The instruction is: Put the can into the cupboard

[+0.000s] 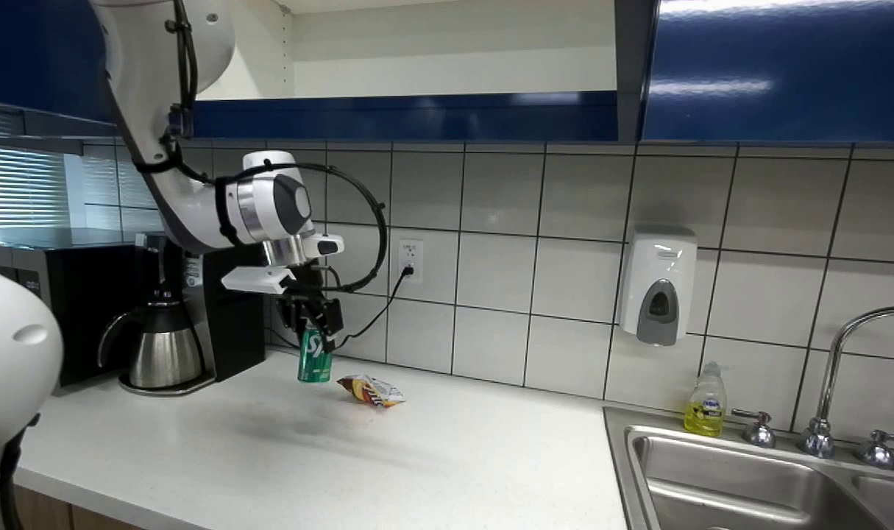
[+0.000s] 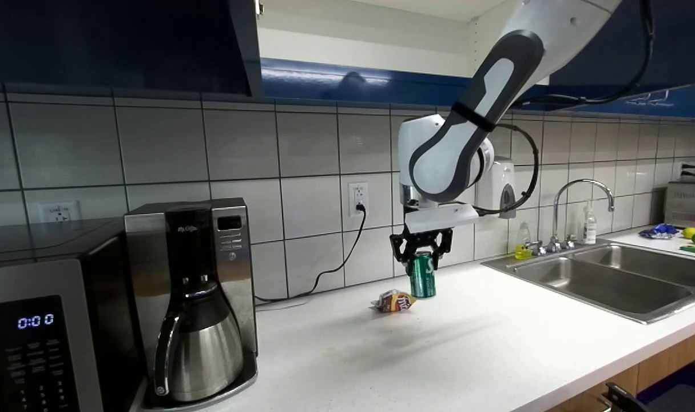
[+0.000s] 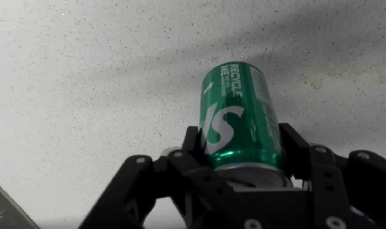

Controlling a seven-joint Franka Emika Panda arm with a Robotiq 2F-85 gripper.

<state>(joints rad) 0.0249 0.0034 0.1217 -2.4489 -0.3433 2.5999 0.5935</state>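
Observation:
The green can (image 1: 315,362) is upright between the fingers of my gripper (image 1: 316,333). It also shows in an exterior view (image 2: 423,279), where the gripper (image 2: 423,264) grips its upper part. In the wrist view, the black fingertips (image 3: 239,136) press on both sides of the can (image 3: 234,117), and its silvery top faces the palm. The can appears lifted a little above the white counter. The cupboard (image 1: 410,118) hangs on the wall above, with its white interior exposed. Its blue lower edge also shows in an exterior view (image 2: 347,80). The arm covers part of it.
A brown-orange wrapper (image 1: 371,390) lies beside the can on the counter (image 1: 447,456). A coffee maker (image 2: 210,343) and microwave (image 2: 32,320) stand at one end. A sink (image 1: 741,478), soap bottle (image 1: 706,405) and wall dispenser (image 1: 658,287) are at the other. A plugged cord (image 2: 347,257) hangs behind.

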